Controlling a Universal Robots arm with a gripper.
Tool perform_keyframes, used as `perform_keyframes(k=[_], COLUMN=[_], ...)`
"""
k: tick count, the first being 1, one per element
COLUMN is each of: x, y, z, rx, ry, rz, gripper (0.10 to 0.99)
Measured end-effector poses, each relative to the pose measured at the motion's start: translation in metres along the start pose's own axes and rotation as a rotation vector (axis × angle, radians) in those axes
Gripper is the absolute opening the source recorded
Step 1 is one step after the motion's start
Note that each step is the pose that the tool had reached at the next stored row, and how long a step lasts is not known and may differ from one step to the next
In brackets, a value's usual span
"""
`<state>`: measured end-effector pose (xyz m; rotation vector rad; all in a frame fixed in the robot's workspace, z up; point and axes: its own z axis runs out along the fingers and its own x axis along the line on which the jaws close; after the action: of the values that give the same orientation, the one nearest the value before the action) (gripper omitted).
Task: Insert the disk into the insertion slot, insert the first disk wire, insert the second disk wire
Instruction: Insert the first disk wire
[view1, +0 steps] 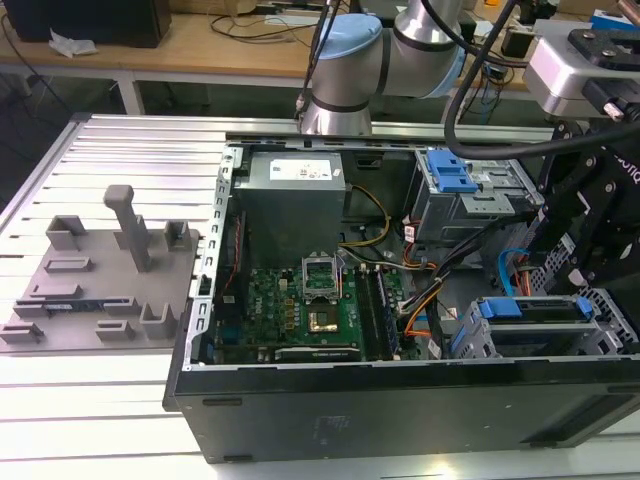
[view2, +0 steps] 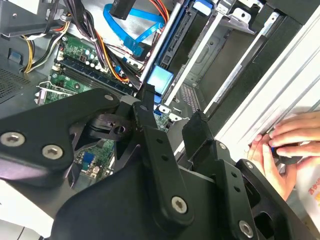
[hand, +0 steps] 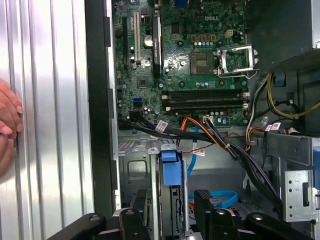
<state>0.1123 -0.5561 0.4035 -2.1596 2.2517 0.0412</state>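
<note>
Pincer (hand: 171, 200) spread and empty over the disk (hand: 170, 165), sitting in the grey slot (hand: 132, 167); seating it fully, I'd say, wants a square, gentle push clear of the cables (hand: 200, 134).

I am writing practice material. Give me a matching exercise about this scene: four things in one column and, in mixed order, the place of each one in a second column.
Things
1. disk
2. power supply
3. hand
4. gripper

Places
A. on the ribbed table, outside the computer case
B. in the insertion slot, at the exterior view's right
C. close to the disk's blue handle, fingers apart
D. inside the case, beyond the green motherboard

Pairs: 1-B, 2-D, 3-A, 4-C
</note>
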Motion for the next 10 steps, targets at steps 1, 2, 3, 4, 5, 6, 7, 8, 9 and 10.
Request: perform_keyframes(k=[1,2,3,4,5,6,7,8,9,10], x=[0.0,0.0,0.0,0.0,0.0,0.0,0.0,-0.0016,-0.0041,-0.0062], y=[0.0,0.0,0.0,0.0,0.0,0.0,0.0,0.0,0.0002,0.0002], z=[0.0,0.0001,0.0001,0.0001,0.0001,0.0002,0.0002,0.0003,0.0004,0.0005], rx=[0.0,0.0,0.0,0.0,0.0,0.0,0.0,0.0,0.001,0.001], ry=[0.0,0.0,0.0,0.0,0.0,0.0,0.0,0.0102,0.0224,0.0343], rz=[0.0,0.0,0.0,0.0,0.0,0.0,0.0,0.0,0.0,0.0], gripper=[0.502,0.502,0.502,0.502,0.502,0.502,0.502,0.502,0.502,0.502])
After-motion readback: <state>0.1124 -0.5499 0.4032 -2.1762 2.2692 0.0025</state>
